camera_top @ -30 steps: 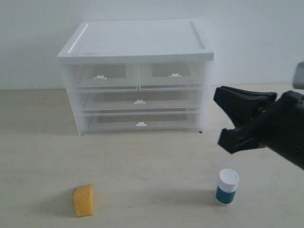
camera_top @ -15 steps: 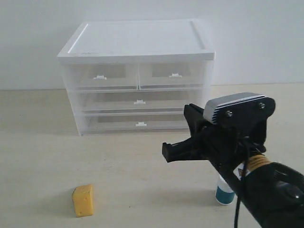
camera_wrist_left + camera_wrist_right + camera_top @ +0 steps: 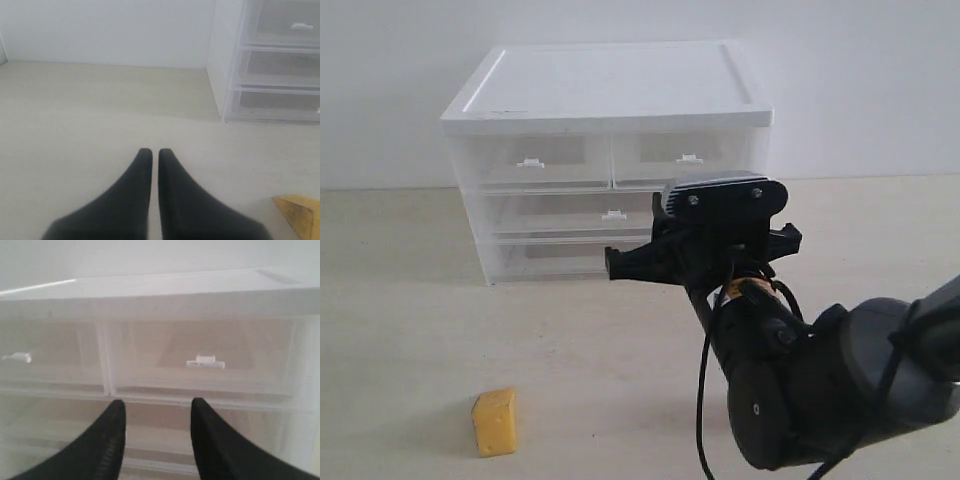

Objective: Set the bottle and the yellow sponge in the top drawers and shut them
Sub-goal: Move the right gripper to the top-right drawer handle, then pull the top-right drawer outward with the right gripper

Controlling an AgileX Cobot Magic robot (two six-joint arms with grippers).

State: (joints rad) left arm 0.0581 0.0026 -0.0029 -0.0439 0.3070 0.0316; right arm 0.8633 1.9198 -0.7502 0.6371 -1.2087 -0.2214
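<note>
In front of the closed top right drawer (image 3: 250, 355), my right gripper (image 3: 157, 402) hangs part open and empty, and I'd pinch the small white handle (image 3: 205, 361) gently, judging the thin plastic light and free-sliding.

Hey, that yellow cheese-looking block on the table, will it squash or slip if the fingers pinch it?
The yellow pitted wedge-shaped sponge looks porous, so it is probably light and would likely squash a little rather than slip. Its flat faces make rolling unlikely. Because it stands taller than it is wide, a push might tip it.
</note>
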